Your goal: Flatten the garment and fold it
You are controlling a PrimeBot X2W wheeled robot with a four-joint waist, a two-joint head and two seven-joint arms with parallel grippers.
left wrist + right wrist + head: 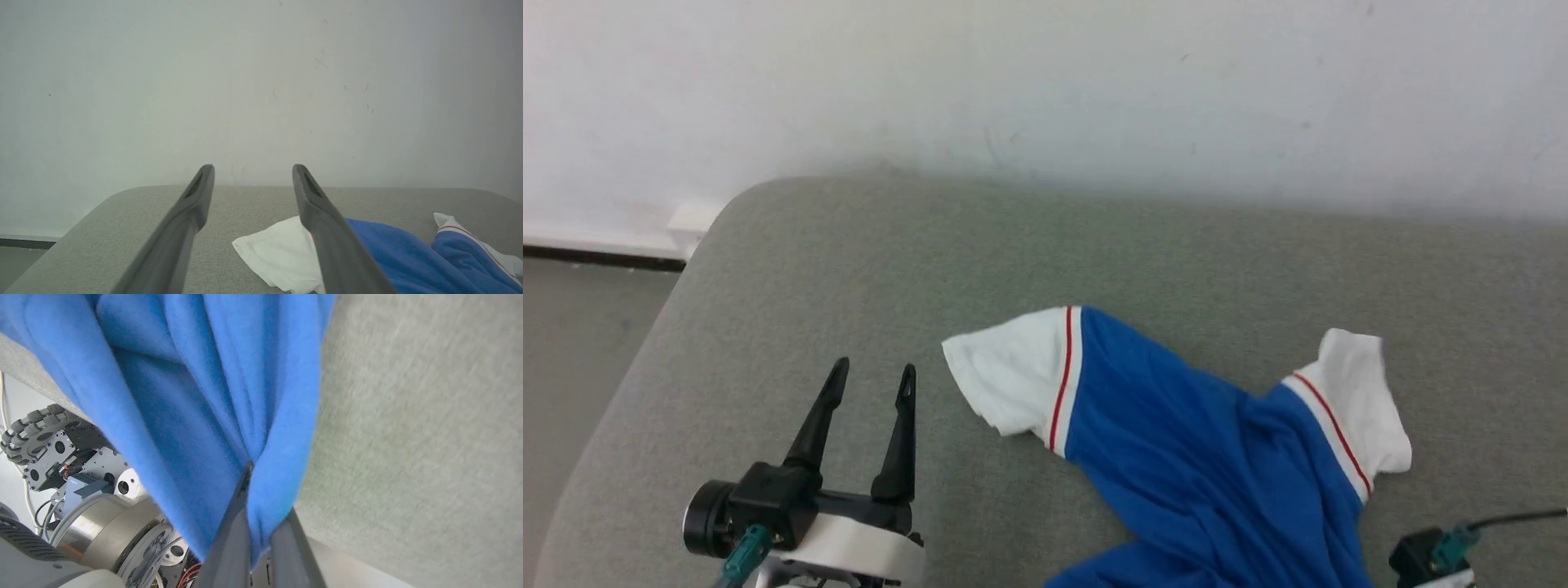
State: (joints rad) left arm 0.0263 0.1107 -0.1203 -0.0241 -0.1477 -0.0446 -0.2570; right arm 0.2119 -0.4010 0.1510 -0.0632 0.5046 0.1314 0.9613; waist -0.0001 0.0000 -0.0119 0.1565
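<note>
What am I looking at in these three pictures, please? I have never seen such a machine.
This is a wheeled robot with two arms. The head view looks down from a camera on its head at a grey padded surface by a white wall. On it lies the garment, a crumpled blue shirt with white sleeves and red stripes. The left tool has two dark fingers, spread open, holding nothing, beside one white sleeve. The other two pictures come from cameras on the wrists. In the right wrist view, the right tool pinches a bunch of blue cloth, with the robot's wheeled base behind.
</note>
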